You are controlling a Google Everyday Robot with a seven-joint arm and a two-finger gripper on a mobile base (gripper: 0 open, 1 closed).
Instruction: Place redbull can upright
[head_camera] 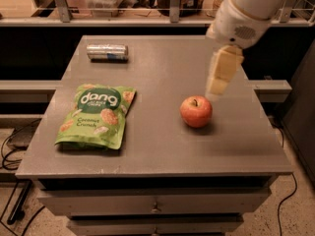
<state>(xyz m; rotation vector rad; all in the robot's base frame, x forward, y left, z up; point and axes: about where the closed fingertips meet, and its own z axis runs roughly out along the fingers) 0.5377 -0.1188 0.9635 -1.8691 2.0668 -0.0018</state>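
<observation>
The redbull can [107, 52] lies on its side near the far left corner of the grey table [162, 146]. It is silver and blue with shiny ends. My gripper [220, 76] hangs from the white arm over the right part of the table, just above and right of the red apple [196, 111]. It is far from the can and holds nothing that I can see.
A green Dang coconut crunch bag [97, 115] lies flat at the front left. Drawers sit below the table's front edge. A shelf with containers runs along the back. Cables lie on the floor at the left.
</observation>
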